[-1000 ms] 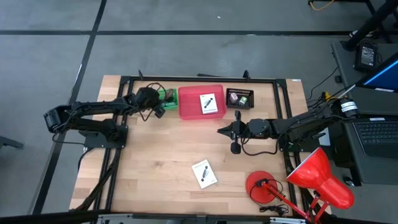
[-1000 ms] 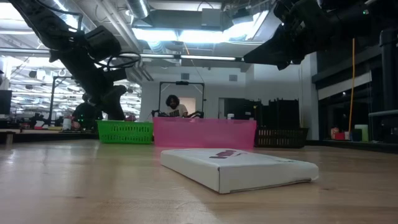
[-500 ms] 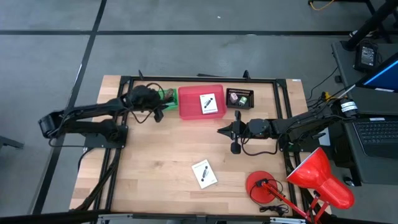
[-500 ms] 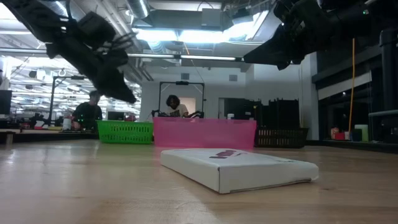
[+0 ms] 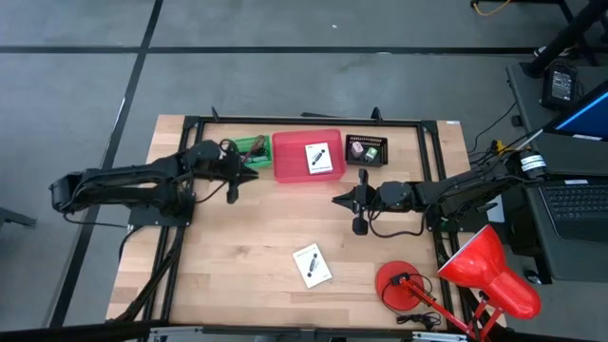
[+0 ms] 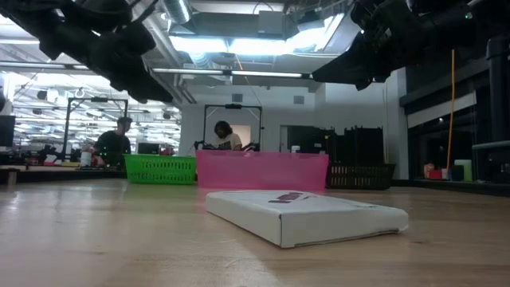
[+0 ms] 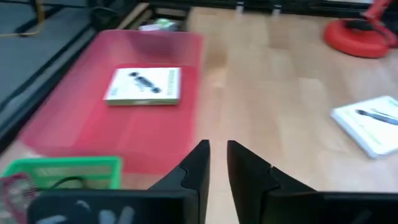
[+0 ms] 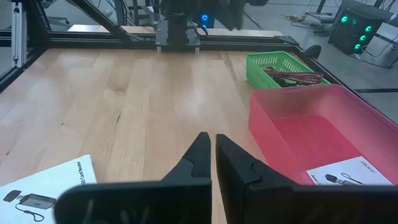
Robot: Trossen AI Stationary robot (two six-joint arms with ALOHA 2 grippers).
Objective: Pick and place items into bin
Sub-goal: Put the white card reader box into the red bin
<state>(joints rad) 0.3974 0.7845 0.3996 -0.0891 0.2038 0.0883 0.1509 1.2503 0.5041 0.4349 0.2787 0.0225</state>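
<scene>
Pale wooden table — wide, brightly lit workshop behind.

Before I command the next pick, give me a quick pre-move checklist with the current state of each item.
1. Left gripper empty, fingers nearly together: ok.
2. Right gripper shut, holding nothing: ok.
3. Pink bin upright, one white card already inside: ok.
4. Second white card flat on the table, unobstructed: ok.
5. Green basket holds cords: ok.
6. Contents of the dark basket: two small items, one pinkish, one green.
</scene>
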